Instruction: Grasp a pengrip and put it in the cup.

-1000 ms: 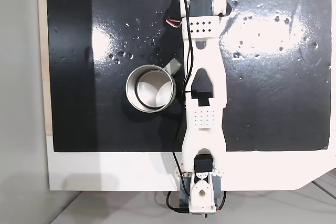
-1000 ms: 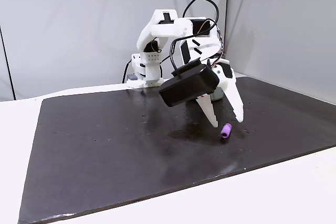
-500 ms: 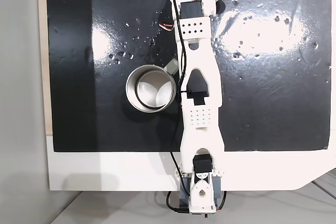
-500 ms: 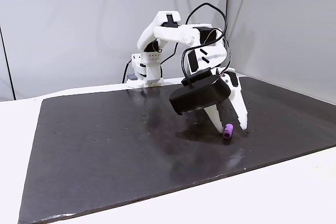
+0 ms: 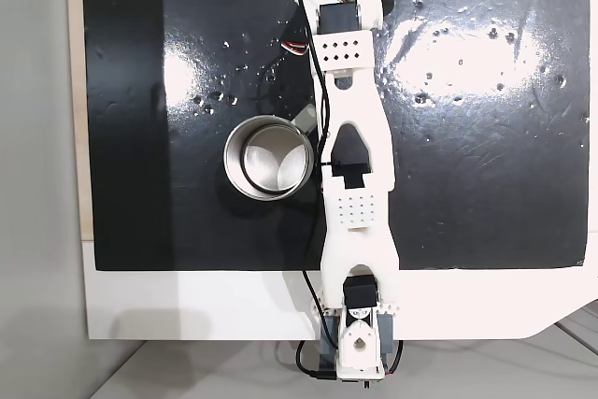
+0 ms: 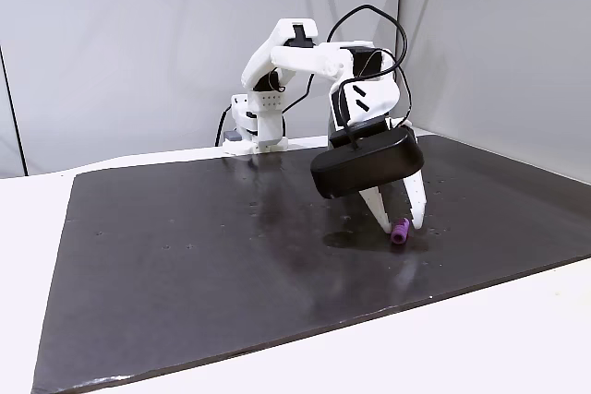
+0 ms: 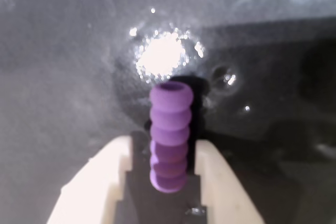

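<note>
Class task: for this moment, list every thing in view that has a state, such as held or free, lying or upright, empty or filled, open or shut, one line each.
Small light-purple ribbed pengrip: lying on its side on the black mat, between the claw fingers, not lifted.
Round shiny silver metal cup: upright, empty.
White two-finger claw: lowered to the mat, open around the pengrip.

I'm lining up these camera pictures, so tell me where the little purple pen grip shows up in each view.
A fixed view from above: cannot make it out; the arm's head covers that spot near the top edge.
A fixed view from the side: pen grip lies on the black mat, right of centre, between the jaws.
Wrist view: pen grip at lower centre, between the jaws.
Shared landmark: the gripper around it.
</note>
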You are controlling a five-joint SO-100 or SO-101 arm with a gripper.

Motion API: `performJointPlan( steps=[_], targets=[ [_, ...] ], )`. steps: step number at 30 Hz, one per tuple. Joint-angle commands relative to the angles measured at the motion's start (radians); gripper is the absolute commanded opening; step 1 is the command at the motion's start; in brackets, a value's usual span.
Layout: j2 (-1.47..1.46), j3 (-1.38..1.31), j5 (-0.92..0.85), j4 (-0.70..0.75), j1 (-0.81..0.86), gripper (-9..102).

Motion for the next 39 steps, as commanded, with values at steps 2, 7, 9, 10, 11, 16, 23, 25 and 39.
performJointPlan(
  steps=[2,7,9,10,11,16,23,25,39],
  targets=[
    [-0.003,0.002,-0.103,0.046,0.0,14],
    [-0.008,0.018,-0.21,0.071,0.0,11],
    [-0.011,0.021,-0.242,0.08,0.0,9],
    [-0.012,0.021,-0.252,0.081,0.0,8],
    [-0.014,0.023,-0.261,0.081,0.0,6],
    [-0.015,0.029,-0.293,0.089,0.002,0],
    [0.035,0.026,-0.181,0.104,0.006,0],
    [0.089,0.031,-0.13,0.121,0.008,0],
    [0.759,0.285,0.078,0.206,0.023,0]
  ],
)
